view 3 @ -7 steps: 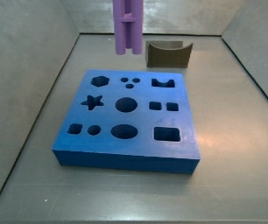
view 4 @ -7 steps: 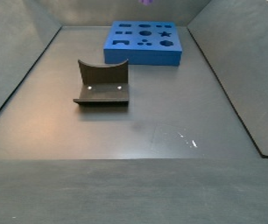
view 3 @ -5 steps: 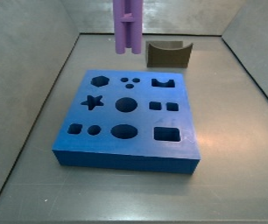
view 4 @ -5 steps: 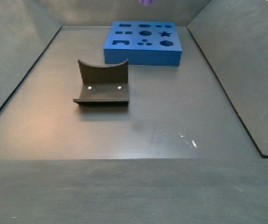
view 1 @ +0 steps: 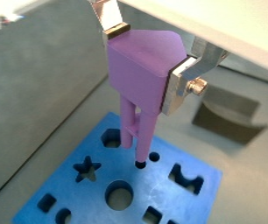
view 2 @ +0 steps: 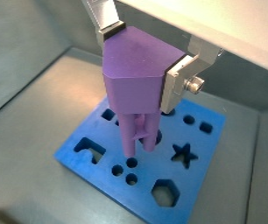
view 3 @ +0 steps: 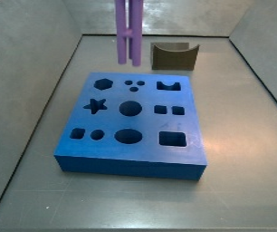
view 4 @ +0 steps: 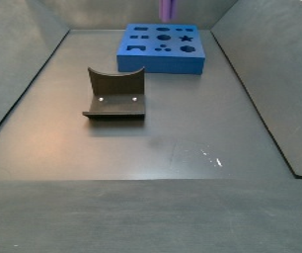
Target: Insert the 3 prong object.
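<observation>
Light purple plastic 3 prong object (view 1: pixel 143 83), clamped upright in end effector (view 1: pixel 151 54), should descend plumb over blue block's (view 3: pixel 131 122) three-hole cluster (view 3: pixel 132 85) at 12 o'clock.

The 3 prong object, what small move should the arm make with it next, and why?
Probably a slow, straight descent. The gripper holds the 3 prong object upright in its jaws, its tips above the blue block and not yet in the three small round holes. In a wrist view the tips sit about over them, though exact alignment is hard to judge.
</observation>
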